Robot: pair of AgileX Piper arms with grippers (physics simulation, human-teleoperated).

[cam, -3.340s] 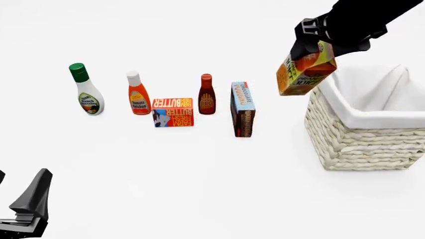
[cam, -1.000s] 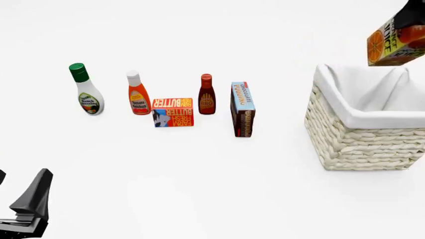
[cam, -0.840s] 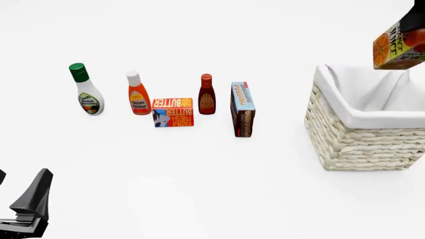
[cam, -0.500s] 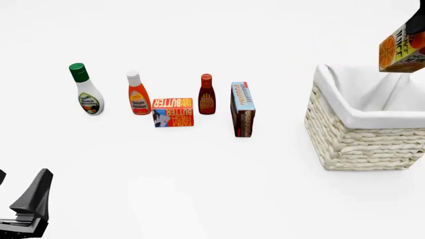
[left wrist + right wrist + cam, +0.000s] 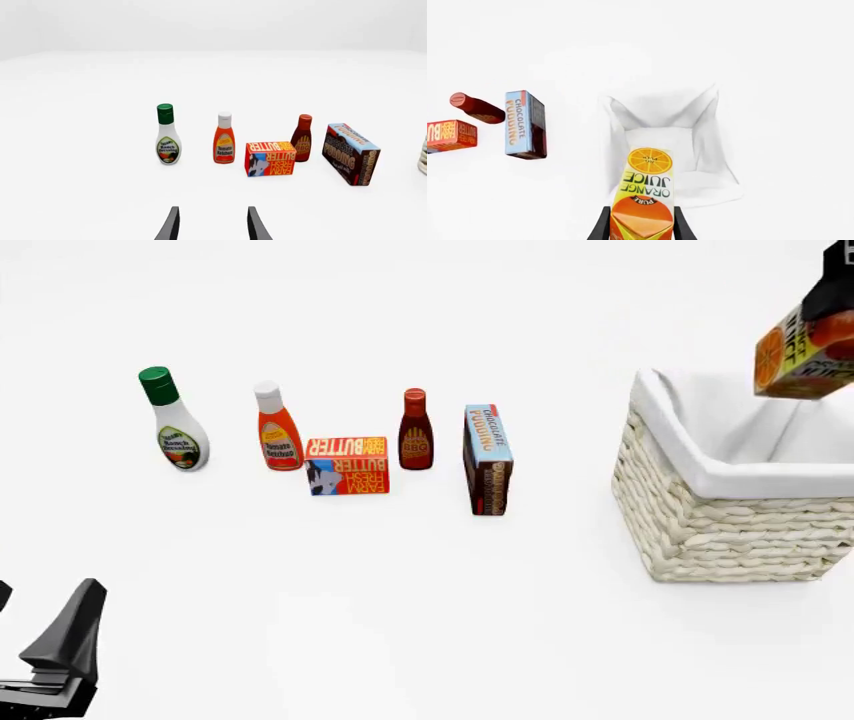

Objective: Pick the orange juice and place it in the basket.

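Note:
The orange juice (image 5: 805, 352) is an orange and yellow carton hanging in the air at the front view's right edge, above the cream wicker basket (image 5: 727, 525) with its white liner. My right gripper (image 5: 640, 225) is shut on the carton (image 5: 645, 192), one dark finger on each side, and the basket's lined opening (image 5: 660, 125) lies directly beyond it. The right arm is mostly out of the front view. My left gripper (image 5: 212, 225) is open and holds nothing, low at the near left (image 5: 54, 655), far from the groceries.
On the table stand a row of groceries: ranch dressing bottle (image 5: 171, 420), ketchup bottle (image 5: 276, 428), butter box (image 5: 347, 465), BBQ sauce bottle (image 5: 415, 430) and chocolate pudding box (image 5: 487, 460), all left of the basket.
The right gripper has carried the orange juice from left of the basket rightward over it, and in the last second it has dropped lower towards the opening. The left arm has not moved.

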